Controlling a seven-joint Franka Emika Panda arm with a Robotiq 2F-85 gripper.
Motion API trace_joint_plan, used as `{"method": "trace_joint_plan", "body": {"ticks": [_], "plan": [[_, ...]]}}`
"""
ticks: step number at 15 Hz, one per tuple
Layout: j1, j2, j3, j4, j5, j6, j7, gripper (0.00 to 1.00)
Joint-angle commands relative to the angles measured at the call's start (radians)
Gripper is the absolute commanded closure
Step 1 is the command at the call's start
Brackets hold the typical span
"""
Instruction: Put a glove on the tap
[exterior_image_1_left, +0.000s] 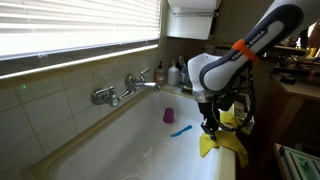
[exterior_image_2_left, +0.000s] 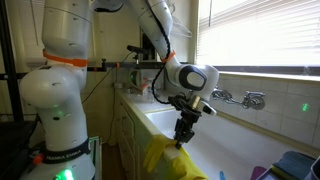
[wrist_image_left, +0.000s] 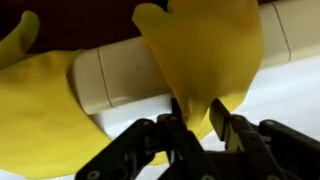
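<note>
One glove (exterior_image_2_left: 163, 158) lies draped over the sink rim (cuff end unclear), with the claw (exterior_image_2_left: 180, 142) closing on it.

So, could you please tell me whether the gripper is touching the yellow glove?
Touching. The wrist view shows the gripper still closing around a fold of the glove.

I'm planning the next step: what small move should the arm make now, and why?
Probably lift a little once the grip is shut: the gripper is still closing on the glove, which drapes over the sink rim beside another glove, while the tap stands on the far side.
</note>
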Motion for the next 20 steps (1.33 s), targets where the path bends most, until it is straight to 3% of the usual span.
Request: {"method": "trace_joint_plan", "body": {"ticks": [1,3,11,20], "plan": [[-0.002,-0.009,0.000,0.011,0.009,0.007,0.008,0.94],[-0.001,-0.025,-0.003,0.016,0.003,0.014,0.025,1.00],[0.019,-0.084,0.018,0.066,-0.001,0.038,0.080,0.99],[0.050,-0.218,0.054,0.082,-0.115,0.057,0.170,0.99]]}}
